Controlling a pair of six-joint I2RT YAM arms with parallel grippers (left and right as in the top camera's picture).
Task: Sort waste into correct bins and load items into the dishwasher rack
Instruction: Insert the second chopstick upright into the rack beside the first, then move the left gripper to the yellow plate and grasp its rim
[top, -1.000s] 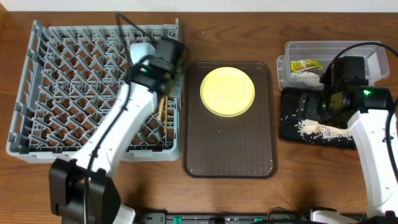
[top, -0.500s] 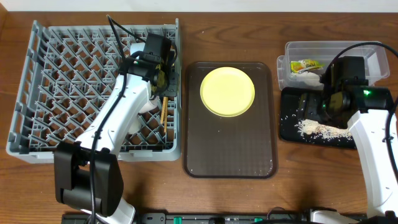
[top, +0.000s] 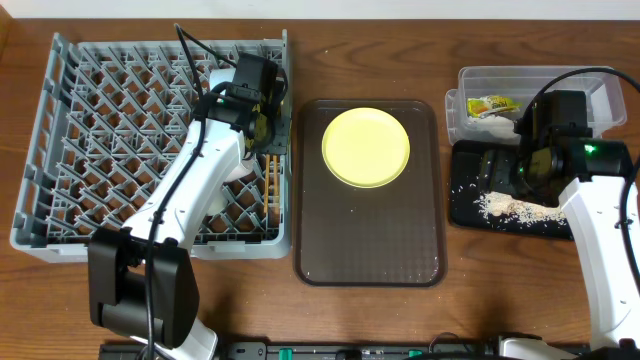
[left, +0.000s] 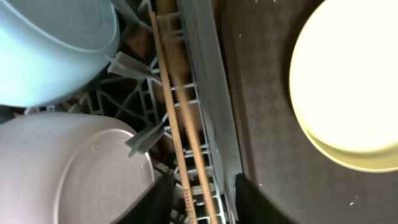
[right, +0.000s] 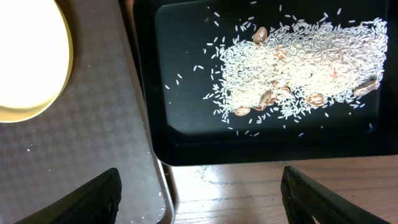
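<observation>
On the overhead view my left gripper (top: 264, 132) hangs over the right edge of the dishwasher rack (top: 100, 150), which fills the left side of the frame. Its wrist view shows the two fingers (left: 160, 199) at the bottom edge standing apart, clamped on nothing. The chopsticks (left: 177, 124) run up the frame between them and lie among the pegs just inside the rack's right wall. To the left of the chopsticks, the light-blue bowl (left: 56, 43) sits in the upper left corner and the white bowl (left: 68, 174) in the lower left, both in the rack.

The yellow plate (top: 366, 147) rests in the upper half of the brown serving tray (top: 370, 250) at the centre of the overhead frame, just right of the rack.

My right gripper (top: 497, 170) hovers over the black tray (top: 465, 205) at the right side. From the right wrist I see its fingers (right: 93, 196) spread wide at the bottom corners, holding nothing. The rice scraps (right: 298, 62) are heaped in the tray's upper right part, with a few brownish bits mixed in and loose grains scattered towards the left.

Above the black tray, in the upper right of the overhead view, the clear tub (top: 540, 78) holds the snack wrapper (top: 492, 104), with the white tissue (top: 500, 120) just beside it
</observation>
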